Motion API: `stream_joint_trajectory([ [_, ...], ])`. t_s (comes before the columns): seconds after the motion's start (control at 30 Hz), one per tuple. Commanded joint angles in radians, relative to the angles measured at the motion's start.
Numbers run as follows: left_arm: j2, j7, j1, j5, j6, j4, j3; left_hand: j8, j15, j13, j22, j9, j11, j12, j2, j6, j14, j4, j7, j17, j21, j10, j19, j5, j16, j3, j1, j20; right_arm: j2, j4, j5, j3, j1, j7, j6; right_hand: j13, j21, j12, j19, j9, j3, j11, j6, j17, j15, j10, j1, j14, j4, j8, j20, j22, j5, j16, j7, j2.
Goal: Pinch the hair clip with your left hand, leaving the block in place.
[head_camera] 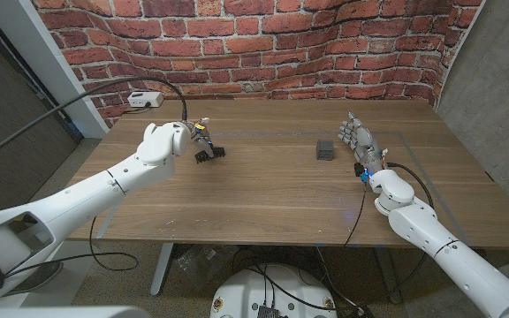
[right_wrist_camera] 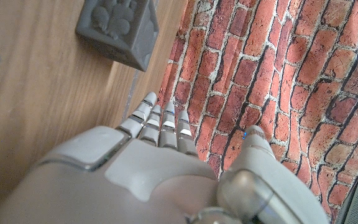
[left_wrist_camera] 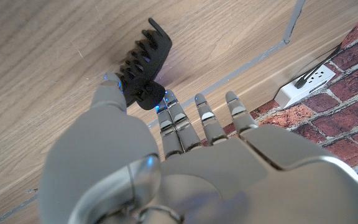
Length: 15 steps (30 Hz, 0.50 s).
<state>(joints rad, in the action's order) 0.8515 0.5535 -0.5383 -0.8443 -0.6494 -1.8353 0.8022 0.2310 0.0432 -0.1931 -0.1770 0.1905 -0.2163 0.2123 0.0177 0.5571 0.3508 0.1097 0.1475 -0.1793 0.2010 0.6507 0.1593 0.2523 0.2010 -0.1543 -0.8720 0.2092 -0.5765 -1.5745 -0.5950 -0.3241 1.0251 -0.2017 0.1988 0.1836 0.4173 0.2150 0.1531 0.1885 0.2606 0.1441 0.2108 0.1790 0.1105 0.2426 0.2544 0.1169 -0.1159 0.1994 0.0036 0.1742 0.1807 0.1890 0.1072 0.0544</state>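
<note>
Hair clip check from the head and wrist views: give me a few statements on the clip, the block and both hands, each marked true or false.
1. The left hand pinches the hair clip. True.
2. The right hand holds the block. False: it holds nothing, and the block sits on the table beside it.
3. The hair clip is black and toothed. True.
4. The block lies against the clip. False: they are far apart.
</note>
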Motion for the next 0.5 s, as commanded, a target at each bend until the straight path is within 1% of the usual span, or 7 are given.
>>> stream_joint_trajectory([
  [0.03,-0.008,-0.01,0.006,0.015,-0.002,0.012,0.005,0.016,0.092,-0.003,0.0,0.003,0.0,0.012,0.01,0.039,0.026,0.004,0.004,-0.001,0.006,0.04,0.017,-0.009,0.005,-0.014,-0.016,0.005,0.006,0.016,-0.004,-0.002,-0.008,0.003,0.002,0.002,-0.004,0.003,0.013,0.001,0.0,0.002,0.007,0.003,0.0,0.007,0.01,0.007,-0.007,-0.001,-0.001,0.005,-0.006,0.001,0.001,0.0],
  [0.23,-0.01,-0.01,0.008,0.022,-0.007,0.014,0.009,0.018,0.095,-0.003,0.0,0.003,-0.001,0.012,0.016,0.052,0.032,0.002,-0.003,-0.001,0.006,0.054,0.025,-0.013,0.005,-0.015,-0.017,0.005,0.005,0.016,-0.006,0.001,-0.006,0.004,0.007,0.002,-0.005,0.004,0.014,0.001,0.0,0.003,0.007,0.003,0.0,0.009,0.009,0.008,-0.007,-0.002,0.001,0.005,-0.006,0.002,0.001,-0.001],
  [0.5,-0.011,-0.025,0.005,0.035,-0.013,0.01,0.009,0.026,0.097,-0.002,0.0,0.002,0.0,0.012,0.03,0.088,0.049,-0.002,-0.003,-0.001,0.007,0.081,0.038,-0.022,0.006,-0.02,-0.02,0.005,-0.001,0.009,-0.009,0.003,-0.001,0.004,0.001,0.002,-0.007,0.004,0.015,0.002,-0.001,0.002,0.008,0.003,0.0,0.011,0.009,0.01,-0.007,-0.002,0.003,0.005,-0.006,0.002,0.002,-0.001],
])
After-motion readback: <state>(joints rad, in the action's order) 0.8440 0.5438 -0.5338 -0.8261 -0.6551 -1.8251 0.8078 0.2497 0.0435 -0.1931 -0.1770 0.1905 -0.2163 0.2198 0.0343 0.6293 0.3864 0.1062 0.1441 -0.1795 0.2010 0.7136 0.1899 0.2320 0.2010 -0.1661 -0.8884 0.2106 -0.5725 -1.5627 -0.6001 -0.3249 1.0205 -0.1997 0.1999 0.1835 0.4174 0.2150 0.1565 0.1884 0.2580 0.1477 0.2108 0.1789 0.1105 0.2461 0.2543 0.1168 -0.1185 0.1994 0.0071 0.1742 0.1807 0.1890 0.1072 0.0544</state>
